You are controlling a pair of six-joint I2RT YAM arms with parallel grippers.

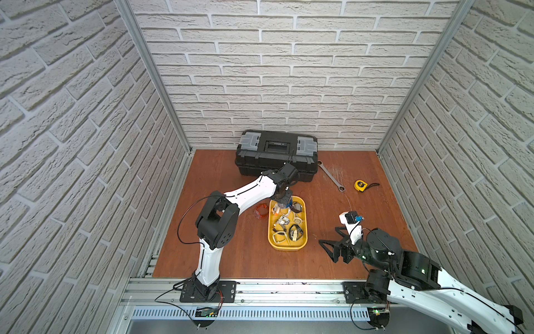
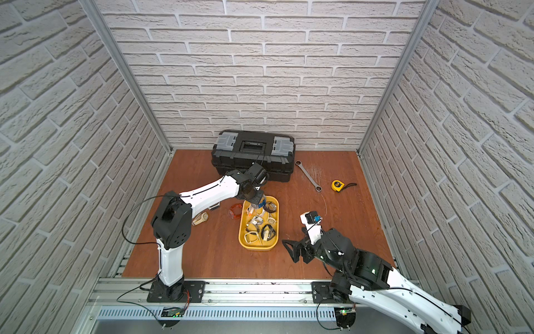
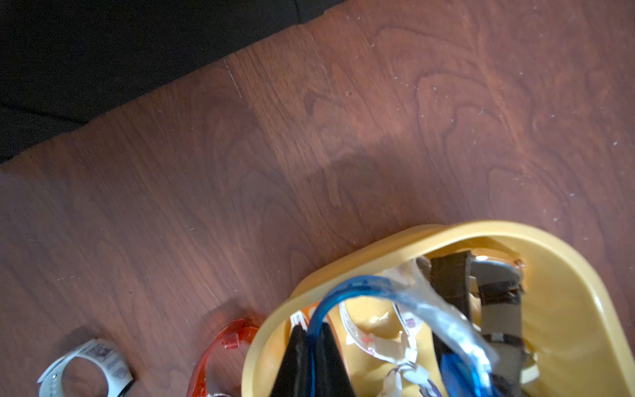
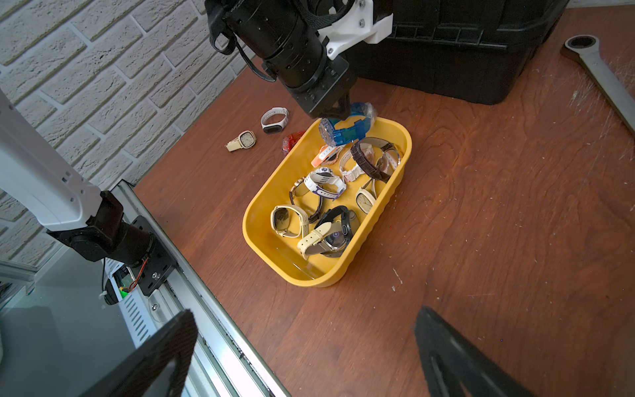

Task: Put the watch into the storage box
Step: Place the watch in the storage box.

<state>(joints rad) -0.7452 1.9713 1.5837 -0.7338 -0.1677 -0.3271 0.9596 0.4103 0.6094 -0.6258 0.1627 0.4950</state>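
Observation:
My left gripper [image 3: 312, 331] is shut on the strap of a translucent blue watch [image 4: 347, 129]. The watch hangs over the far end of the yellow storage box [image 4: 376, 214], just above its rim, seen from the right wrist. The box [image 1: 287, 247] holds several watches. In the left wrist view the blue strap [image 3: 360, 285] loops up from the black fingertips over the box's rim [image 3: 567, 275]. My right gripper [image 4: 305, 311] stands open and empty, high over the table to the right of the box [image 2: 258, 247].
A red translucent watch [image 1: 261, 212] lies against the box's left side. A white-banded watch [image 4: 274, 120] and a beige watch [image 4: 242, 140] lie further left. A black toolbox [image 1: 277, 153] stands at the back, with a wrench [image 1: 331, 176] and a yellow tape measure [image 1: 360, 185] to its right.

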